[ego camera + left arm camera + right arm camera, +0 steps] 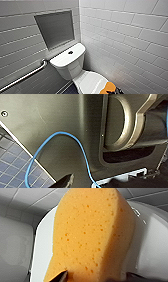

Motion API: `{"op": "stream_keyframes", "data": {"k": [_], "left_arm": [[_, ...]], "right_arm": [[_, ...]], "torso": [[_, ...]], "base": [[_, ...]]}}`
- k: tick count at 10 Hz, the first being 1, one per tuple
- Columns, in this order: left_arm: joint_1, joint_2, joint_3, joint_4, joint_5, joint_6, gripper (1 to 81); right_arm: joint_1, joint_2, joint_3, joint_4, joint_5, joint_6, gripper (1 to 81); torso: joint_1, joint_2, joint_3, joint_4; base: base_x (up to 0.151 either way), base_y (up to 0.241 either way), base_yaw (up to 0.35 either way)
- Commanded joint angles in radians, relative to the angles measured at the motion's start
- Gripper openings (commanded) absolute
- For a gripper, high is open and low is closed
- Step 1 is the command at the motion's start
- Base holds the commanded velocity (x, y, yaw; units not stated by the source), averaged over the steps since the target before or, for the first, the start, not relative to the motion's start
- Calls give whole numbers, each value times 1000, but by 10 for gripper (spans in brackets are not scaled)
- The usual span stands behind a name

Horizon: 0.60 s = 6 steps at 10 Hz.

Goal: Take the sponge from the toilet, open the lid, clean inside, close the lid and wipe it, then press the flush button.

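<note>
At the front end of the toilet (71,66), just over the closed lid (88,81), the right gripper (115,91) pinches the sponge (108,87) between its two fingers. The flush button (70,52) sits in the middle of the toilet's tank top, well apart from the sponge. If the left gripper (68,181) is spread or pressed together, I cannot tell.

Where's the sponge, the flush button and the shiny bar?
sponge (90,235): right wrist view, middle of its orange face.
flush button (70,52): head view, its dark centre.
bar (25,76): head view, midway along it.
</note>
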Motion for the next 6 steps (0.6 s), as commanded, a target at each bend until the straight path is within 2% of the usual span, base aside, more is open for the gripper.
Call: {"op": "stream_keyframes", "data": {"k": [1, 3, 6], "left_arm": [[24, -2, 8, -19, 89, -3, 811], [23, 2, 8, -25, 95, -3, 811], [24, 2, 9, -41, 115, -1, 811]], "right_arm": [[64, -8, 8, -47, 29, -1, 811], [35, -8, -3, -94, 83, 0, 811], [9, 6, -58, -137, 87, 0, 811]], "torso": [[0, 0, 0, 0], [0, 0, 0, 0], [0, 0, 0, 0]], "base": [[0, 0, 0], [0, 0, 0], [0, 0, 0]]}}
